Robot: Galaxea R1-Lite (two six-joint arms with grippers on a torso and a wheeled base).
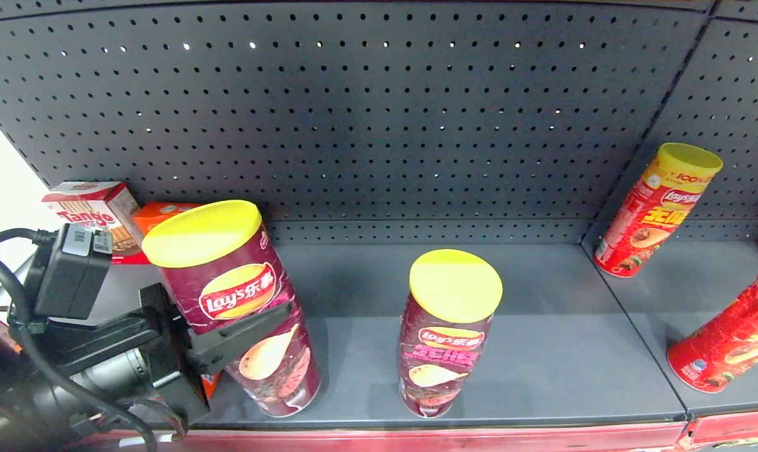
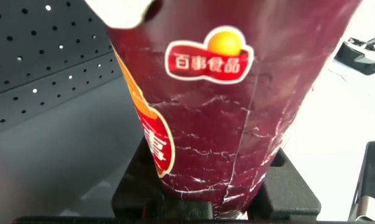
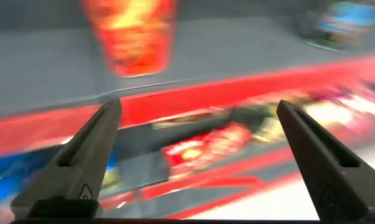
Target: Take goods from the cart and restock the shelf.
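Maroon with a yellow lid, the held can [image 1: 228, 276] is clenched in the left gripper [image 1: 253, 326], tilted, its base low at the front of the grey shelf [image 1: 554, 339]; right of the held can a second maroon can [image 1: 444, 339] stands upright; farther right a red can [image 1: 658, 210] stands near the pegboard and another red can [image 1: 724, 342] stands upright; behind the held can, to its left, sit a wafer box [image 1: 96, 213] and an orange box [image 1: 162, 213]; the right gripper [image 3: 199, 155] is released, fingers spread wide, grasping nothing.
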